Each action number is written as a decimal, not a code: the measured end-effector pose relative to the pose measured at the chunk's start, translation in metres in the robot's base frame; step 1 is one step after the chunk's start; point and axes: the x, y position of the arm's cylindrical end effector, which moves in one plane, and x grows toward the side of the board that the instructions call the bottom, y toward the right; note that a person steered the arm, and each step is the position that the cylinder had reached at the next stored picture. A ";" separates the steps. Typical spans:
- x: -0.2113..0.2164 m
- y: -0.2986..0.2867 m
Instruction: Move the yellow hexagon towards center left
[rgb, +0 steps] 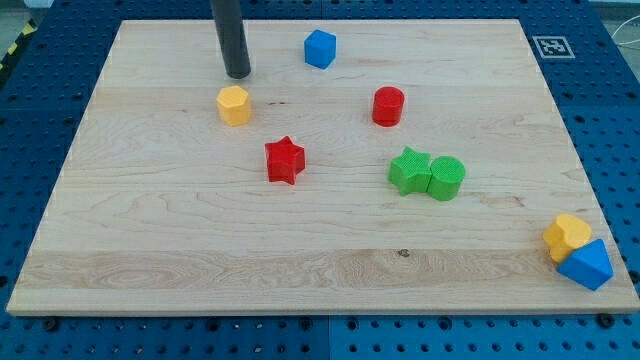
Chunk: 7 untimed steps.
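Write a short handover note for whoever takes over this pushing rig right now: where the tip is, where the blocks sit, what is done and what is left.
My tip sits just above the yellow hexagon toward the view's top, a small gap between them.
The yellow hexagon lies in the upper left part of the board, above the centre-left spot.
Nearby: red star lower right of it, blue block upper right.
Done: tip placed behind the hexagon.
Left: probably push it toward the view's bottom and slightly left.

You saw the yellow hexagon (233, 104) lying flat on the wooden board, in the upper left part, small and six-sided.
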 end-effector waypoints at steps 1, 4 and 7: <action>0.035 0.011; 0.145 -0.018; 0.109 -0.027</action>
